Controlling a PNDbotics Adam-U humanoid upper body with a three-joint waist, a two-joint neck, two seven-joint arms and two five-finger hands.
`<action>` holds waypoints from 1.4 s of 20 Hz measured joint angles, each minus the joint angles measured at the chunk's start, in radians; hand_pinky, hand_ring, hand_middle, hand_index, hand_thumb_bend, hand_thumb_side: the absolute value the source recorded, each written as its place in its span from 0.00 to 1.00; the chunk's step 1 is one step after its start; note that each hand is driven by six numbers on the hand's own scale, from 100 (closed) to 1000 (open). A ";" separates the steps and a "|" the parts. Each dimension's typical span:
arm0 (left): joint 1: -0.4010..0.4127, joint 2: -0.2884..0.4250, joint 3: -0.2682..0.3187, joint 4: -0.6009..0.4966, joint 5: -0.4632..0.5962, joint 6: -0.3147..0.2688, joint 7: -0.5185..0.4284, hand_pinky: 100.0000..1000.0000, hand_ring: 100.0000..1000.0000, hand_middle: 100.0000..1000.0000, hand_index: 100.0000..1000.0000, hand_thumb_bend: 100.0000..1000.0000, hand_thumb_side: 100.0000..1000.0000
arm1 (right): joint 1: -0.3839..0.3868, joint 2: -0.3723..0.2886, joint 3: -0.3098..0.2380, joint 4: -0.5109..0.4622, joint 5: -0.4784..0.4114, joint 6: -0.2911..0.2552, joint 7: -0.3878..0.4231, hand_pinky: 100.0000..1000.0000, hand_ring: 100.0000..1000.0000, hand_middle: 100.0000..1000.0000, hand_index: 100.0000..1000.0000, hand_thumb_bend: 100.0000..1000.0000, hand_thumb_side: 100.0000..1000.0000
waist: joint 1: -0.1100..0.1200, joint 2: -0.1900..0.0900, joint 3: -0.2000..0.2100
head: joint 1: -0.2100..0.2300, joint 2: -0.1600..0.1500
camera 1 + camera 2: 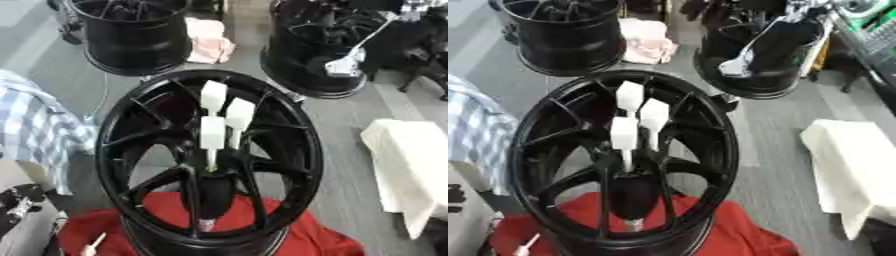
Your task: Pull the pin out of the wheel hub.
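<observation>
Grey floor surrounds the black wheel hub (210,160); three white-headed pins (213,132) stand at its centre. Right hand (346,65), beyond the hub, fingers indistinct; no readable writing.

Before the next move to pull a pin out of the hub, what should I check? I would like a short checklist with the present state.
1. Pins standing in the hub: ok, three white ones.
2. Wheel resting on the red cloth: ok.
3. Right hand near the pins: not ok, it is over the far right wheel.
4. A hand holding a pin: not ok, none touches them.
5. Left hand clear of the wheel: ok, lower left corner.
</observation>
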 measured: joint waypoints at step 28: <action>-0.016 0.000 -0.006 -0.025 -0.011 0.009 -0.018 0.68 0.71 0.62 0.73 0.40 0.55 | -0.036 0.154 0.077 0.313 0.174 -0.139 0.026 0.91 0.94 0.89 0.96 0.25 0.26 | -0.005 0.002 0.016 | -0.008 0.000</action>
